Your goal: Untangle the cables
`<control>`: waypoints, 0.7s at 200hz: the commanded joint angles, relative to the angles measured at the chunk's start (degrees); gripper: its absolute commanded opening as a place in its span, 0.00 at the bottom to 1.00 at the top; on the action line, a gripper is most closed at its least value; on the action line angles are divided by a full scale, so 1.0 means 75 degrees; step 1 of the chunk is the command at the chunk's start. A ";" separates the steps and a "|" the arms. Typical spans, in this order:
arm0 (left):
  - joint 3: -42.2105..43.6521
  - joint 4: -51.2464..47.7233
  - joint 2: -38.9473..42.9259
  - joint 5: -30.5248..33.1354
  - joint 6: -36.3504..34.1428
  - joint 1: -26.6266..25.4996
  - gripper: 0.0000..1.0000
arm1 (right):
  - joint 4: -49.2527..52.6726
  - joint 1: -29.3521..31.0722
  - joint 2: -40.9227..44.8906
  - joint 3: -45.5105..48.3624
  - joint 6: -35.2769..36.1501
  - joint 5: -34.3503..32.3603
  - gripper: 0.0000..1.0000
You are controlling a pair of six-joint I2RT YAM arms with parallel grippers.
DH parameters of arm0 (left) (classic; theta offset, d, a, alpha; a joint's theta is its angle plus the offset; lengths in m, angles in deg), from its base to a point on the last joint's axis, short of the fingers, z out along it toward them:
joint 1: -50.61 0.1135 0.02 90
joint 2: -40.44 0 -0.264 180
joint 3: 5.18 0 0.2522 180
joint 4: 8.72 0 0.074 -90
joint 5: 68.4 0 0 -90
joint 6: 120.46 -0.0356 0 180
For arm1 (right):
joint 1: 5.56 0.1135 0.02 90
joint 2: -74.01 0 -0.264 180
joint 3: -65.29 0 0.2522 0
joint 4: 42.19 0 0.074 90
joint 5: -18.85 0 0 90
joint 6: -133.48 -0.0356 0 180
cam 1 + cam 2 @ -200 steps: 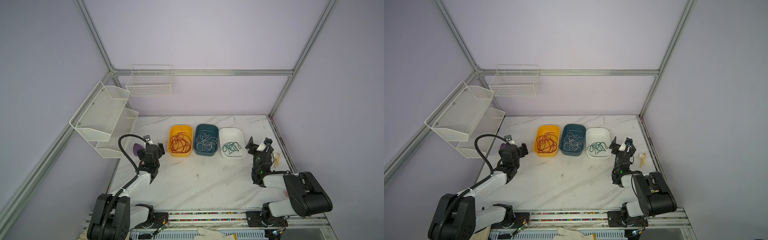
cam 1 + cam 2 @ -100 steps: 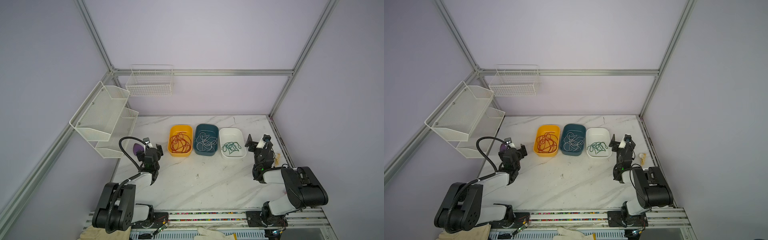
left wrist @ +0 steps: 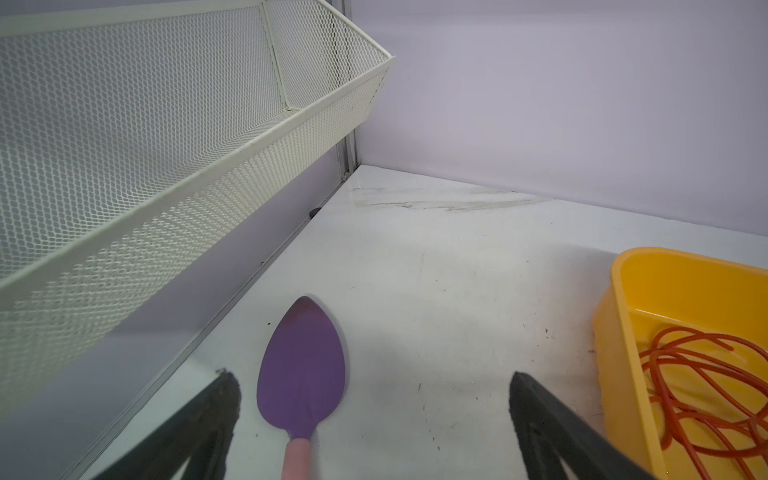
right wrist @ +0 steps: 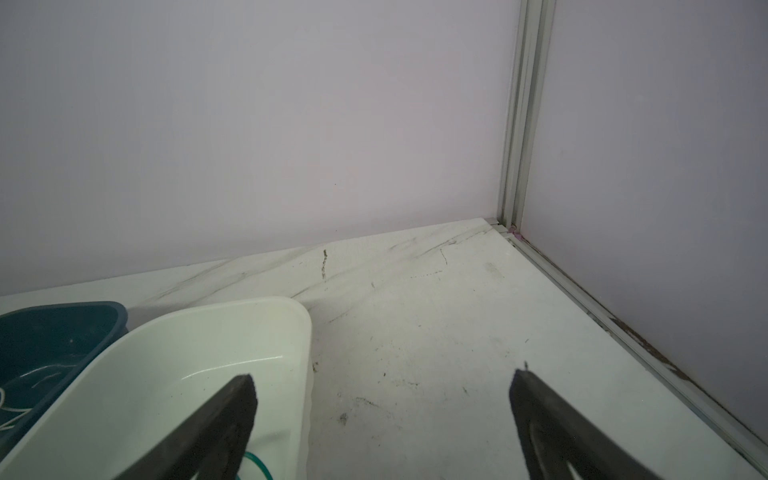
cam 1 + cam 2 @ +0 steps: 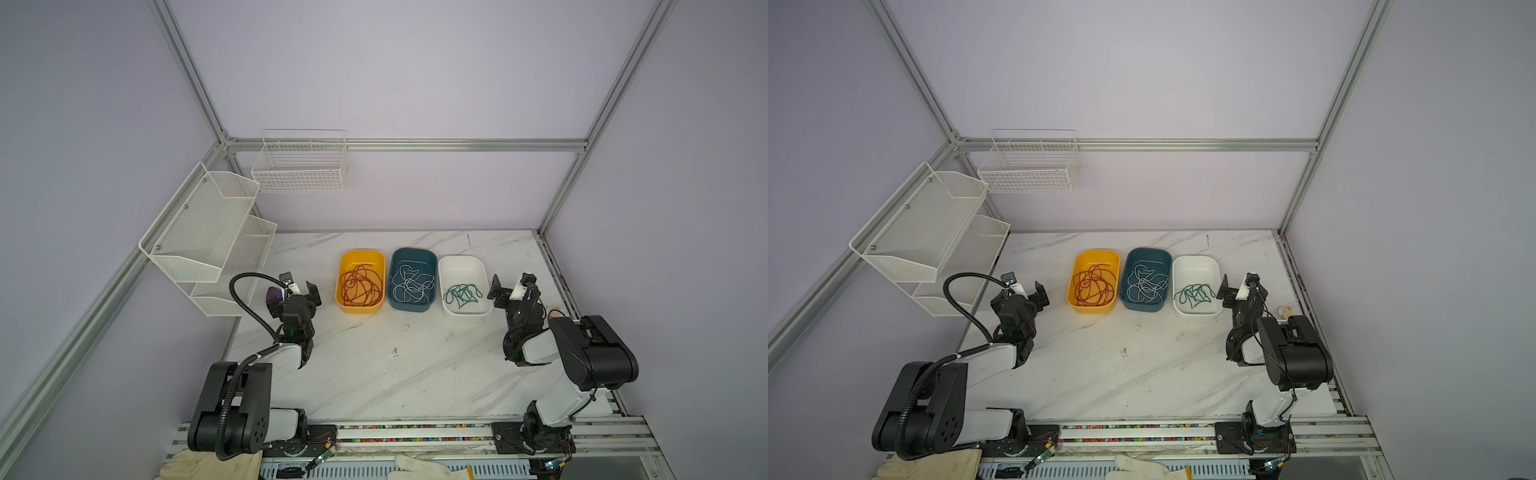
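The left claw [image 3: 374, 386] stands spread wide and holds nothing, low over the marble table [image 5: 374, 365]. A purple spatula [image 3: 303, 374] lies on the table beneath it, closer to the finger on the side of the mesh shelf [image 3: 124, 124]. Just beyond its other finger sits the yellow tray [image 3: 623, 291], with the red cables [image 3: 685, 374] coiled inside.

The right claw [image 4: 382, 380] is also spread wide and empty. 1 of its fingers is just beside the white tray [image 4: 208, 324], where the green cables [image 5: 461, 294] lie in a loose knot.

Between the 2 claws, the teal tray [image 5: 413, 250] holds the white cables [image 5: 411, 284]. These seem looped over each other, though the strands are too fine to trace.
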 commanded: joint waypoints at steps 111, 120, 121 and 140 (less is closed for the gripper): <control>0.0291 0.1488 -0.1307 -0.0500 -0.0177 0.0082 1.00 | 0.0257 -0.0172 -0.0497 -0.0714 -0.0067 -0.0002 0.97; 0.0247 0.1541 -0.1417 -0.0556 -0.0259 0.0081 1.00 | 0.0312 -0.0172 -0.0496 -0.0748 -0.0070 -0.0037 0.98; 0.0236 0.1542 -0.1427 -0.0560 -0.0272 0.0084 1.00 | 0.0306 -0.0172 -0.0490 -0.0748 -0.0074 -0.0032 0.98; 0.0195 0.1566 -0.1483 -0.0576 -0.0331 0.0065 1.00 | 0.0329 -0.0172 -0.0493 -0.0759 -0.0076 -0.0051 0.98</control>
